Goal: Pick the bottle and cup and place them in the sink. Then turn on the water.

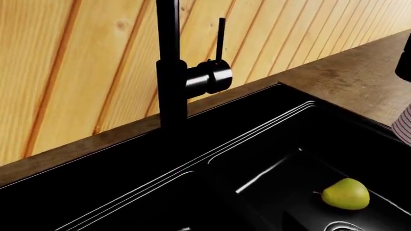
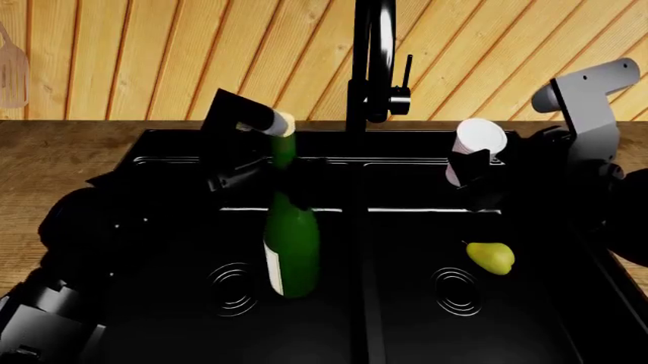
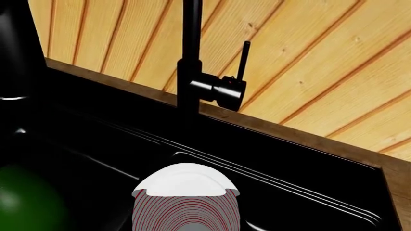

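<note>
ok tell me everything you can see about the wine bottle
The bottle is glossy dark-green glass with a long neck, a tan cork at the top and a white label low on its body. It stands roughly upright, leaning slightly, over the left basin of the black sink, its base beside the round drain. The left pincer is at its neck; whether it grips the neck cannot be told. The right wrist view catches only a blurred green edge of it.
</note>
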You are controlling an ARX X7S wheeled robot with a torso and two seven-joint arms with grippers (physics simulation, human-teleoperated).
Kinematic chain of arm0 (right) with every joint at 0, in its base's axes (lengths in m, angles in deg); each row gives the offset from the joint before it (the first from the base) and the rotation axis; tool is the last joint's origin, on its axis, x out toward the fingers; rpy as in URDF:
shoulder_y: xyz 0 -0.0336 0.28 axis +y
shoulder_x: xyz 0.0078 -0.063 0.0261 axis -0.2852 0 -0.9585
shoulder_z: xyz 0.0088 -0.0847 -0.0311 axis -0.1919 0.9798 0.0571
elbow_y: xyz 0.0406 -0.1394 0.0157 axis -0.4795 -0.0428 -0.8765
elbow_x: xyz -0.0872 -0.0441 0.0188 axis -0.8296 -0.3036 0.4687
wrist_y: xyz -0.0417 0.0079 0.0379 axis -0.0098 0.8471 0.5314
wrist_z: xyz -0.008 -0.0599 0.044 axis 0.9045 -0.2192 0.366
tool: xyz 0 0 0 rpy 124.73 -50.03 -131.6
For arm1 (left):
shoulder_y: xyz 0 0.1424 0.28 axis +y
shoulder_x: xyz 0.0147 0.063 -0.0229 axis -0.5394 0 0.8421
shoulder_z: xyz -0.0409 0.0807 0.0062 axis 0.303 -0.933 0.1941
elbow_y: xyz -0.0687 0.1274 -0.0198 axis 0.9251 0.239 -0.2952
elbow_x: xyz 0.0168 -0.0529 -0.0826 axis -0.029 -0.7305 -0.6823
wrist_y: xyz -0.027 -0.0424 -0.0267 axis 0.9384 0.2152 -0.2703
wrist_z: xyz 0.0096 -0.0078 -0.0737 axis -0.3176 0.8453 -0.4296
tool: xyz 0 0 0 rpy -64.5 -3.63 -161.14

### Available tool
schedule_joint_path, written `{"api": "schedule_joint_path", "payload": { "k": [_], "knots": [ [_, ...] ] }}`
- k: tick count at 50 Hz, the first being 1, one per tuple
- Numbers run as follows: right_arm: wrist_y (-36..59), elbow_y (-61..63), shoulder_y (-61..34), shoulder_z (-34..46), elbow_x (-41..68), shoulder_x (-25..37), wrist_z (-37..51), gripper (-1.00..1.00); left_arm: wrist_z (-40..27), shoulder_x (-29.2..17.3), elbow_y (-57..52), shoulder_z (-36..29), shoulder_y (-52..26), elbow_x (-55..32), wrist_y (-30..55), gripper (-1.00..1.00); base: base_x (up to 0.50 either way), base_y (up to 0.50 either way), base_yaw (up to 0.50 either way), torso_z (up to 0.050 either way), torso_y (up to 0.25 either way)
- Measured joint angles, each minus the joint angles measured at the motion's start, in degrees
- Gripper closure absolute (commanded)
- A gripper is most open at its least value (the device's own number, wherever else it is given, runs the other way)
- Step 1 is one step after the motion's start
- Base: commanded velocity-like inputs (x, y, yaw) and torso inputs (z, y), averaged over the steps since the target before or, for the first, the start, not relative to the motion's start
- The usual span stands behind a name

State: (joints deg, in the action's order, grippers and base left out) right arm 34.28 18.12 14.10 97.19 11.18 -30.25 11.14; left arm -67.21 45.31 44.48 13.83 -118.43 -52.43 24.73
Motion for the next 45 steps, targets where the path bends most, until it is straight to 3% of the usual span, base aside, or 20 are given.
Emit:
{"api": "schedule_joint_path", "payload": {
  "k": [45],
  "knots": [
    [-0.53,-0.14,-0.35,0.92,0.08,-0.16,-0.12,1.00,-3.64,-0.41,-2.88,7.25,-9.90,-5.60,2.27,-1.00,0.00,0.00,0.00,0.000,0.000]
  ]
}}
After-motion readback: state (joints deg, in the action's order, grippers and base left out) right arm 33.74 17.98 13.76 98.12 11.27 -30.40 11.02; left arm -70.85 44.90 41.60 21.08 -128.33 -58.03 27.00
